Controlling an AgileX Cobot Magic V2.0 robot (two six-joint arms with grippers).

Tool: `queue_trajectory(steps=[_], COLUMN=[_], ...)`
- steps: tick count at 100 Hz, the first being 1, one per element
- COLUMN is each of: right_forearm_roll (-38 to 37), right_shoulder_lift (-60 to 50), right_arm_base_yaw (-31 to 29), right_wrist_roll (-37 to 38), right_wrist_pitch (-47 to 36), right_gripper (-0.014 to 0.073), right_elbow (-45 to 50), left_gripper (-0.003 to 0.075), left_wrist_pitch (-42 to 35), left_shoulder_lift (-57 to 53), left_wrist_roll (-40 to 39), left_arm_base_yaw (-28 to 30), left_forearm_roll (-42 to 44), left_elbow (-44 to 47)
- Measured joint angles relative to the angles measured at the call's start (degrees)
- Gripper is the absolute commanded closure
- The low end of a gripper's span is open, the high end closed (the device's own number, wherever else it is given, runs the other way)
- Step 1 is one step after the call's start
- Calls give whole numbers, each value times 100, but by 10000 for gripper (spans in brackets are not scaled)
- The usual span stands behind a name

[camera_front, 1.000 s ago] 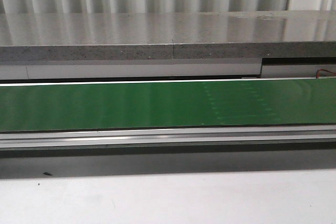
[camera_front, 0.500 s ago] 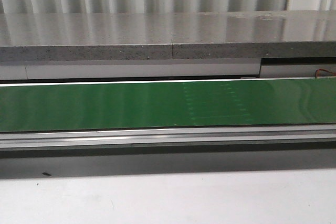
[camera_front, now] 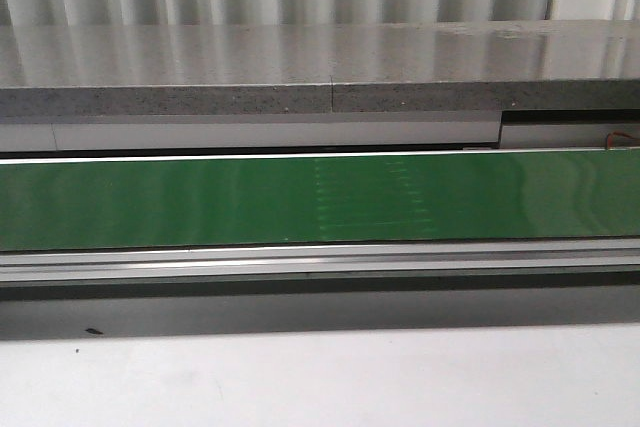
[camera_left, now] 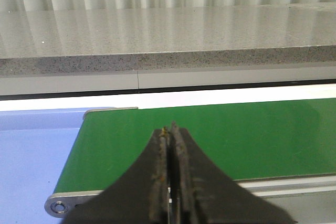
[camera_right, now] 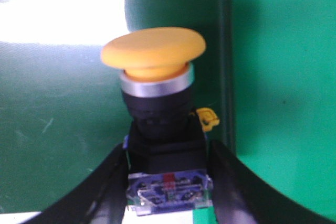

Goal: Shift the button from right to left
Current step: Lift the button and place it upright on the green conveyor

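Note:
The button (camera_right: 153, 56) shows only in the right wrist view, with a round yellow cap, a silver ring, a black collar and a blue-grey blocky body. My right gripper (camera_right: 168, 153) is shut on its body, one black finger (camera_right: 107, 182) pressed against each side, over the green belt (camera_right: 278, 77). My left gripper (camera_left: 171, 129) is shut and empty, in front of the green conveyor belt (camera_left: 252, 129) near its left end. Neither gripper nor the button shows in the front view.
The green conveyor belt (camera_front: 200, 202) runs left to right with metal rails (camera_front: 300, 262) in front. A grey stone shelf (camera_front: 300, 72) lies behind it. A pale blue surface (camera_left: 31, 150) lies beyond the belt's left end, and white tabletop (camera_front: 320, 377) is nearest.
Faint dotted marks on the belt have slid to the left in the front view, so the belt is running leftwards. Nothing else in that view differs.

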Motion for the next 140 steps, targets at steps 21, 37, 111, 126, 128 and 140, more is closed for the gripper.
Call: queue_trajectory(steps=[21,37,111,126,128,140], right_forearm_roll=[-1,68,611,577,577,569], right_shoulder_lift=[222,328,-1713,-2247,-2326,-2768], right_arm_base_yaw=[9,9,915,1120,1140,1235], right_wrist_roll=[12,12,-398,-398,-398,-398], right_wrist_pitch=[-56,-101,-676,-1142,-1208,-1550], right_gripper=[317,26,614,662,662,662], right_elbow=[43,64,924,1487,1567,2012], left_gripper=[741,741,741,741,741,741], left_wrist_pitch=[0,0,0,0,0,0], left_shoulder_lift=[0,0,0,0,0,0], left_wrist_roll=[0,0,0,0,0,0], left_arm_base_yaw=[0,0,0,0,0,0], left_forearm_roll=[0,0,0,0,0,0], left_elbow=[0,0,0,0,0,0])
